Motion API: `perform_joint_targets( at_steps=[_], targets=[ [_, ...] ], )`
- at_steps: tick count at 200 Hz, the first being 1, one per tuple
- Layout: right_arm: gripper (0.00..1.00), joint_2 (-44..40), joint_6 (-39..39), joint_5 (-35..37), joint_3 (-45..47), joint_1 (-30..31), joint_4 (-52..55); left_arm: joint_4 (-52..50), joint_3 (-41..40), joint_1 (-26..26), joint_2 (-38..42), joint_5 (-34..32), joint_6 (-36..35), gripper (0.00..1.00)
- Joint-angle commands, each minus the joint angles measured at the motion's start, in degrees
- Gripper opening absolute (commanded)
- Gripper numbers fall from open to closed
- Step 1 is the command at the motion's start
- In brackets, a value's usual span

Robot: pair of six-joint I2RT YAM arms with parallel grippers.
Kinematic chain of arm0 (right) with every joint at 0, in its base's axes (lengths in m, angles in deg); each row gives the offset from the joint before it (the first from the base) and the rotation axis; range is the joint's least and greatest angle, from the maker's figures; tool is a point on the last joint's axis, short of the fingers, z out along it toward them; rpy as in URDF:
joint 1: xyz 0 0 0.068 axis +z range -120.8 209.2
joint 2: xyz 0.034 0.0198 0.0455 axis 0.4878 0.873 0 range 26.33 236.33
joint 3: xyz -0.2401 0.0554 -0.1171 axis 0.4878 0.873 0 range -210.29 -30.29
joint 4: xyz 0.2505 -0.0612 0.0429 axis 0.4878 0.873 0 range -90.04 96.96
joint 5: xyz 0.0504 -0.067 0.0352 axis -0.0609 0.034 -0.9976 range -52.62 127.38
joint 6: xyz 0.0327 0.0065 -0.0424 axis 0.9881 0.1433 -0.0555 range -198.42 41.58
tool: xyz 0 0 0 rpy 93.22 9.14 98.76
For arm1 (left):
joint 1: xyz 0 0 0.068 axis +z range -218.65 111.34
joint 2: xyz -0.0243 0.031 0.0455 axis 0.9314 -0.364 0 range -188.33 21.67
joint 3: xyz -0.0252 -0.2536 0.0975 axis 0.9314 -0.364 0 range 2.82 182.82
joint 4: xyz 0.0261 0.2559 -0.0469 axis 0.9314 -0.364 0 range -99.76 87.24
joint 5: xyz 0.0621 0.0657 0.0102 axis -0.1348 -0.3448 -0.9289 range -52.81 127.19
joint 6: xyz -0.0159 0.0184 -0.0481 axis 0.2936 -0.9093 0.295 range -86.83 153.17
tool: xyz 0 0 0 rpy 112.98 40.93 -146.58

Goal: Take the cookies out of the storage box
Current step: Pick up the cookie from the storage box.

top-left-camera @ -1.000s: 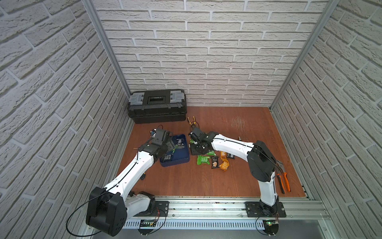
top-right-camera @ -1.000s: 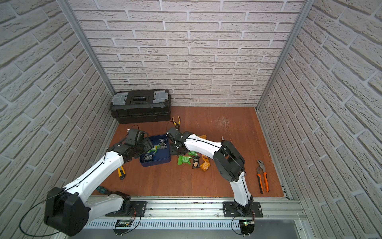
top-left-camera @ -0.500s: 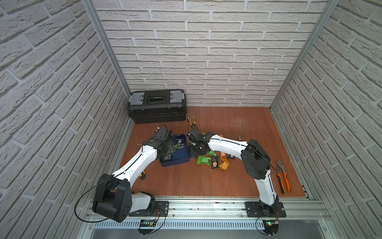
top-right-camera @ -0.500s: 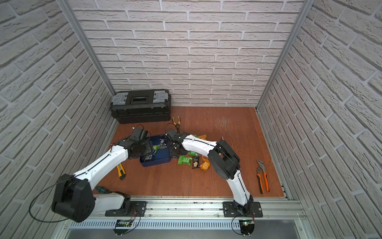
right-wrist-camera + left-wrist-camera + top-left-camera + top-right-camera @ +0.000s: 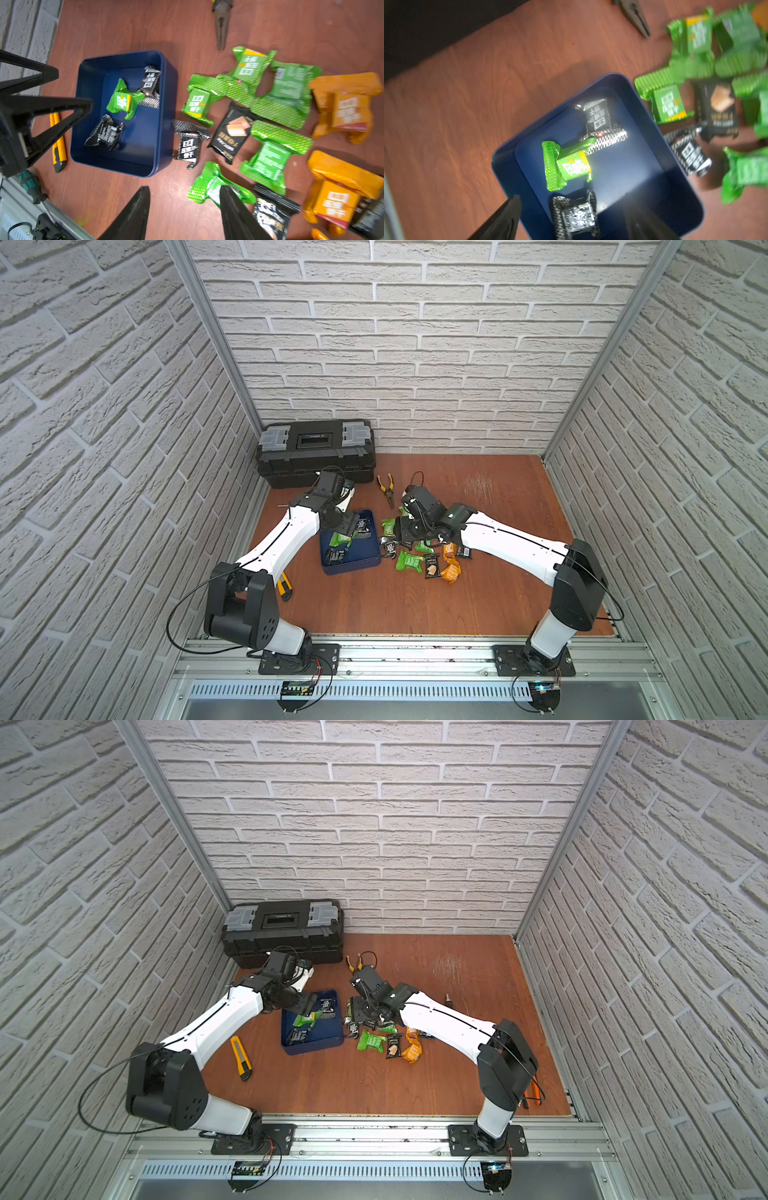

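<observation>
Left of centre in both top views, the storage box (image 5: 363, 556) lies flat on the counter (image 5: 478, 593). It is a shallow dark blue tray with rounded corners and low walls.

Step in hand, as judged: emptying is well along, and a pick from the box is about to begin. Most of the cookies (image 5: 409, 561) lie in a loose heap on the counter just right of the box, in green, orange and black foil. Three are inside, per the left wrist view: a green packet (image 5: 566, 164) overlapping a black packet (image 5: 598, 120), and a crumpled black packet (image 5: 575, 214) apart from them.

The left claw (image 5: 572, 196) hangs over the box, wide and holding nothing, with the crumpled black packet roughly beneath the gap. The right claw (image 5: 185, 187) hovers at the edge of the heap near the box, also wide and empty.

Next move, as judged: lower the left claw squarely over the crumpled black packet, close on its raised body and lift clear of the wall. The foil looks crinkly and slippery, so a grip on a thin edge may slide off. The left wrist view is blurred, so contact cannot be confirmed.
</observation>
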Motion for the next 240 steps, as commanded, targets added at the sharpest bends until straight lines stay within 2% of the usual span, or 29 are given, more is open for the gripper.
perform_joint_targets(
  at_steps=[1,26,51,82,109,143,240],
  targets=[
    [0.59,-1.8,-0.8,1.7,2.4,-1.0,-1.3,-6.7,1.9,0.3,-1.9,3.0,-22.7,0.82],
    [0.58,-2.3,-1.6,1.7,2.5,-1.5,0.2,-10.3,2.4,0.6,-3.2,1.7,-34.6,0.8],
    [0.59,-3.0,-1.8,1.8,3.0,-1.7,0.6,-11.5,3.4,2.1,-4.4,2.0,-40.9,0.79],
    [0.58,-3.2,-2.1,1.7,2.8,-2.0,1.0,-8.5,2.8,2.8,-6.3,4.2,-43.0,0.77],
    [0.58,-3.4,-2.2,2.0,2.5,-2.2,1.5,-6.5,2.9,2.8,-9.6,2.2,-43.8,0.74],
    [0.58,-3.8,-1.6,2.2,2.9,-2.2,1.4,-3.3,3.3,3.1,-11.7,3.9,-44.8,0.71],
    [0.58,-4.4,-0.7,1.2,4.2,-2.8,-0.2,-5.9,7.3,4.1,-18.7,9.6,-44.4,0.71]
  ],
)
